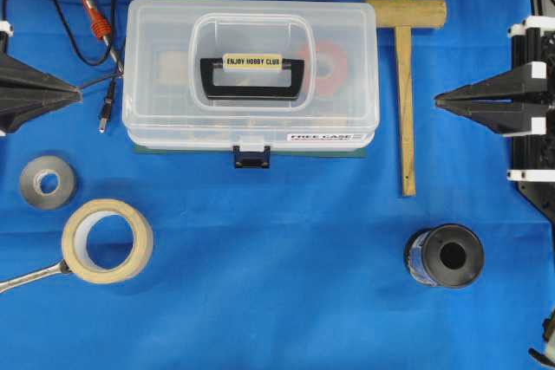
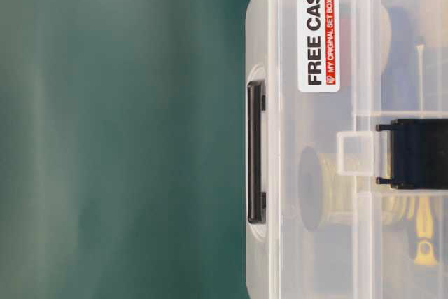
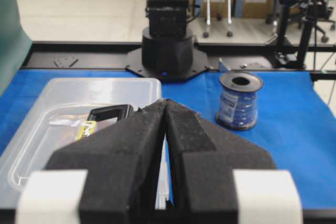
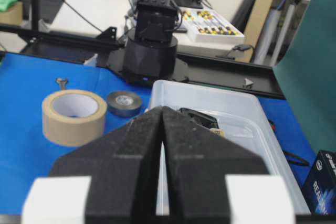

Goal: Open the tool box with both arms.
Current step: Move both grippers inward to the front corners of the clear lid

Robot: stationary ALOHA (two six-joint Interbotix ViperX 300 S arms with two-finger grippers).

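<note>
The clear plastic tool box (image 1: 251, 75) lies shut on the blue cloth at the middle back, with its black handle (image 1: 251, 75) flat on the lid and its dark blue latch (image 1: 251, 158) down at the front edge. The box also shows in the table-level view (image 2: 315, 173), the left wrist view (image 3: 79, 108) and the right wrist view (image 4: 220, 108). My left gripper (image 1: 80, 88) is shut and empty, left of the box and clear of it; it also shows in the left wrist view (image 3: 166, 102). My right gripper (image 1: 437, 103) is shut and empty, right of the box, and shows in the right wrist view (image 4: 162, 109).
A wooden T-shaped tool (image 1: 405, 75) lies between the box and my right gripper. A black wire spool (image 1: 444, 256) stands at the front right. Beige tape (image 1: 107, 240), grey tape (image 1: 47, 181) and a wrench (image 1: 30, 276) lie front left. A red-handled tool with cable (image 1: 91, 6) lies back left.
</note>
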